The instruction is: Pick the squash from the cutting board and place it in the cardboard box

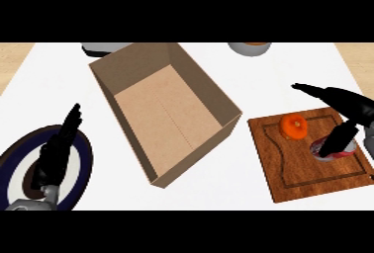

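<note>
Orange squash lies on the wooden cutting board, just to the inner side of the right robot hand, which hangs over the board's outer half with its fingers spread and holding nothing. One dark finger reaches down onto a red-and-white can-like object beside the squash. To do this step well, the hand should probably shift inward, clear of that object, and centre over the squash before closing. The open cardboard box stands farther inward on the white tabletop. The left robot hand rests open, fingers straight, above a dark-rimmed plate.
</note>
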`<state>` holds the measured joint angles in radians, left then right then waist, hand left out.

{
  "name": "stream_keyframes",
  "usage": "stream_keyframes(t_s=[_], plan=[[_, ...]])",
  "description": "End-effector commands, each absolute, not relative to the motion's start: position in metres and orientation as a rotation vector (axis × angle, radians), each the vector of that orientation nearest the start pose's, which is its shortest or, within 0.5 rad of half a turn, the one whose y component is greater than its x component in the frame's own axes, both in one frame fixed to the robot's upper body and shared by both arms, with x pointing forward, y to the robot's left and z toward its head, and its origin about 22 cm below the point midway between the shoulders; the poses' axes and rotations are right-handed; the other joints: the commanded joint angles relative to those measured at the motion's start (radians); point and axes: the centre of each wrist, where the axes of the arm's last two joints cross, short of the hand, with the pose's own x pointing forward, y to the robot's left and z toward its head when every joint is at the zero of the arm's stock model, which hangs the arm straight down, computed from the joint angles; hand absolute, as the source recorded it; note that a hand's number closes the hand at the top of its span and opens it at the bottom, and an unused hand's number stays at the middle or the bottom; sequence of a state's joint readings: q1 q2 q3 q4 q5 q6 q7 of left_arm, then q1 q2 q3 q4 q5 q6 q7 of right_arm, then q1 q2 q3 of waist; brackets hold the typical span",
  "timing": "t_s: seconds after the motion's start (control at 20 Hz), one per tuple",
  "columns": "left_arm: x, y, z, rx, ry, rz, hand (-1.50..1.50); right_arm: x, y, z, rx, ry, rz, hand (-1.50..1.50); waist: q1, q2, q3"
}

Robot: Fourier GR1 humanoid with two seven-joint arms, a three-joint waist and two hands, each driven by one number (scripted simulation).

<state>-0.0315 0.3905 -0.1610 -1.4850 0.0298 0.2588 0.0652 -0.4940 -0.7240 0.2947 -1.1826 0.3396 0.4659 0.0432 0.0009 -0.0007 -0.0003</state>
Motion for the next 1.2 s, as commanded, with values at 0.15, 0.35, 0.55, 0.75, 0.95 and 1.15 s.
stream_keyframes(t_s=[0.15,0.35,0.55,0.75,0.95,1.15], plan=[[0.238,0.279,0.006,0.371,-1.453,-0.207,0.00,0.337,-0.329,0.078,-0.519,-1.008,1.287,-1.50,0.001,0.000,0.000],[0.260,0.270,0.023,0.402,-1.442,-0.199,0.00,0.335,-0.335,0.066,-0.513,-0.988,1.307,-1.50,0.001,0.001,0.000],[0.235,0.276,-0.001,0.374,-1.460,-0.203,0.00,0.347,-0.336,0.064,-0.515,-0.986,1.310,-1.50,0.007,0.002,0.000],[0.235,0.282,0.014,0.403,-1.455,-0.196,0.00,0.345,-0.316,0.053,-0.515,-1.033,1.262,-1.50,0.005,0.001,0.000],[0.231,0.296,0.019,0.385,-1.451,-0.195,0.00,0.336,-0.334,0.058,-0.515,-1.027,1.273,-1.50,0.003,0.000,0.000],[0.226,0.283,0.008,0.371,-1.441,-0.204,0.00,0.334,-0.323,0.049,-0.516,-1.032,1.273,-1.50,0.003,0.000,0.000]])
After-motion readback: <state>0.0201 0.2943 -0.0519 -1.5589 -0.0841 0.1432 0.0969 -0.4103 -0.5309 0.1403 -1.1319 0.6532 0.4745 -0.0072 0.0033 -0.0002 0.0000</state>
